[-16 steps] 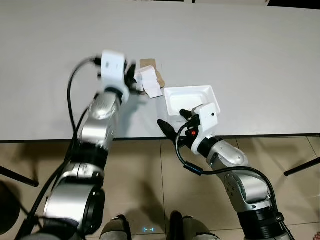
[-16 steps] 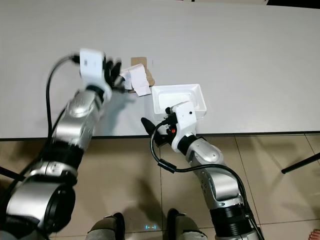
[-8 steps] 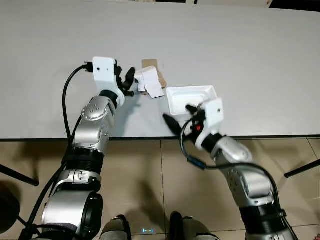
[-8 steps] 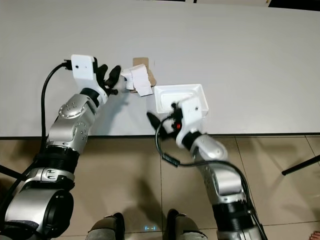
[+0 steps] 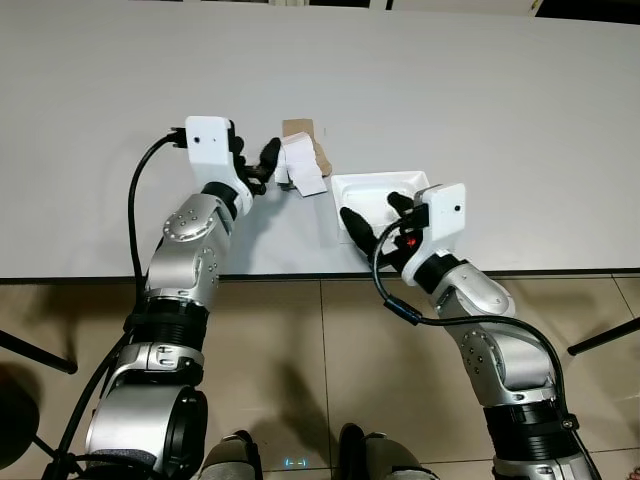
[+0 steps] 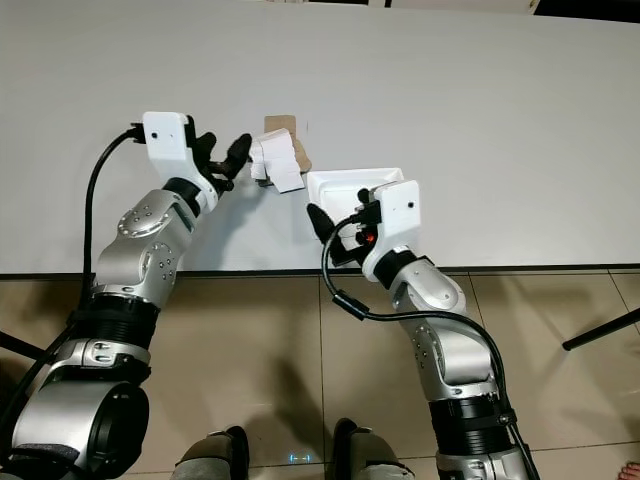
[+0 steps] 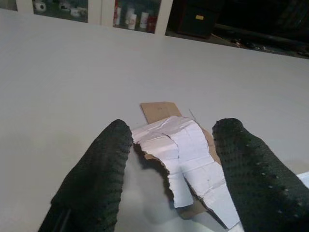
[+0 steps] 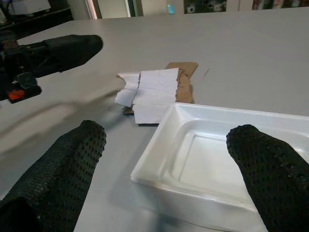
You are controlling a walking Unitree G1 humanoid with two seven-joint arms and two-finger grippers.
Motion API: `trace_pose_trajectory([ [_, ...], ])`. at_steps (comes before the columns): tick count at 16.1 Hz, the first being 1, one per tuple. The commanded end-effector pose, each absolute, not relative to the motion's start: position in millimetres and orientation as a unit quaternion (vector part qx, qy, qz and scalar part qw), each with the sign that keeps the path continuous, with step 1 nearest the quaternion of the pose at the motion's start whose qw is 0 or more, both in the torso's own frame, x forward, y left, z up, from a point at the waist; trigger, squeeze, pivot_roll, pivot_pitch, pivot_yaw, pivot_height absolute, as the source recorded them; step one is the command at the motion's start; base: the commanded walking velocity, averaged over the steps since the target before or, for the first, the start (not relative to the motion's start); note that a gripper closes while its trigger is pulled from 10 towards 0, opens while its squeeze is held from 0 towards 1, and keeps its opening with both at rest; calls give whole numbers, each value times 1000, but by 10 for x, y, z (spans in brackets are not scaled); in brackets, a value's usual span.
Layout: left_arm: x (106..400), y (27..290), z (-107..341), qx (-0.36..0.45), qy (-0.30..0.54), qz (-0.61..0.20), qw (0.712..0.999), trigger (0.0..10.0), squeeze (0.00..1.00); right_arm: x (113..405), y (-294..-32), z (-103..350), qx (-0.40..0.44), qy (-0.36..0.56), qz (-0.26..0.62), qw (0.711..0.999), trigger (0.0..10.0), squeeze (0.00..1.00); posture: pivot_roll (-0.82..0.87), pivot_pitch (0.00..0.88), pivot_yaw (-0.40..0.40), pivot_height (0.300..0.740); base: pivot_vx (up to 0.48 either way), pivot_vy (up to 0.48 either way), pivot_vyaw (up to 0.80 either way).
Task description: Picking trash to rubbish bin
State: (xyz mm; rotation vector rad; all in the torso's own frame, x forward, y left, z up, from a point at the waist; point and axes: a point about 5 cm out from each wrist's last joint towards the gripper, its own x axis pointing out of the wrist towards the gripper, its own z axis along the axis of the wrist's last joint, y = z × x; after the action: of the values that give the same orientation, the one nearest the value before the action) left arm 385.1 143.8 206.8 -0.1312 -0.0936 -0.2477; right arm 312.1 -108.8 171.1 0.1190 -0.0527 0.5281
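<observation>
Torn cardboard scrap (image 7: pixel 181 162) lies flat on counter (image 5: pixel 500 120), between spread, empty left gripper (image 5: pixel 262 163) fingers. Right gripper (image 5: pixel 372 211), open, straddles foam tray (image 8: pixel 212 159). Advise low approach before closing.

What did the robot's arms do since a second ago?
The right tool moved forward from the table edge, open around the white tray. The left tool settled, open, beside the torn paper. Nothing got grabbed; paper, tray and table stayed put.
</observation>
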Motion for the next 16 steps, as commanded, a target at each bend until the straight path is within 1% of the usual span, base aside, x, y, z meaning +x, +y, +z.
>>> trace_pose_trajectory([
  [1, 3833, 1442, 2034, -65, -38, -129, 989, 10000, 1000, 3120, -1133, 1757, 57, -38, 254, 965, 10000, 0, -54, 170, -54, 740, 0, 0, 0],
  [4, 3828, 1450, 2026, -78, -31, -125, 989, 10000, 1000, 3118, -1119, 1733, 59, -34, 257, 964, 10000, 0, -51, 171, -56, 740, 0, 0, 0],
  [7, 3860, 1508, 1927, -131, 10, -111, 985, 10000, 1000, 3113, -1105, 1722, 57, -31, 261, 963, 10000, 0, -56, 171, -57, 740, 0, 0, 0],
  [8, 3865, 1498, 1935, -141, 8, -121, 983, 10000, 1000, 3104, -1101, 1718, 56, -30, 263, 963, 10000, 0, -58, 172, -58, 740, 0, 0, 0],
  [9, 3875, 1483, 1944, -156, 11, -125, 980, 10000, 0, 3094, -1097, 1714, 56, -29, 265, 962, 10000, 0, -60, 174, -60, 740, 0, 0, 0],
  [10, 3886, 1471, 1954, -168, 14, -127, 977, 10000, 0, 3091, -1095, 1710, 57, -28, 266, 962, 10000, 0, -60, 174, -60, 740, 0, 0, 0],
  [11, 3922, 1433, 1965, -221, 32, -138, 965, 10000, 0, 3073, -1067, 1711, 60, -24, 276, 959, 10000, 0, -66, 179, -61, 740, 0, 0, 0],
  [12, 3929, 1421, 1951, -228, 41, -145, 962, 10000, 0, 3065, -1058, 1714, 60, -23, 281, 957, 10000, 0, -70, 179, -63, 740, 0, 0, 0],
  [13, 3940, 1407, 1920, -218, 56, -157, 962, 10000, 0, 3050, -1044, 1717, 59, -22, 290, 955, 10000, 0, -76, 183, -63, 740, 0, 0, 0],
  [14, 3946, 1389, 1887, -220, 73, -182, 956, 10000, 0, 3017, -1031, 1711, 54, -17, 306, 950, 10000, 0, -83, 188, -65, 740, 0, 0, 0],
  [16, 3952, 1396, 1860, -228, 87, -200, 949, 10000, 0, 2987, -1028, 1702, 48, -12, 318, 947, 10000, 0, -87, 193, -66, 740, 0, 0, 0],
])
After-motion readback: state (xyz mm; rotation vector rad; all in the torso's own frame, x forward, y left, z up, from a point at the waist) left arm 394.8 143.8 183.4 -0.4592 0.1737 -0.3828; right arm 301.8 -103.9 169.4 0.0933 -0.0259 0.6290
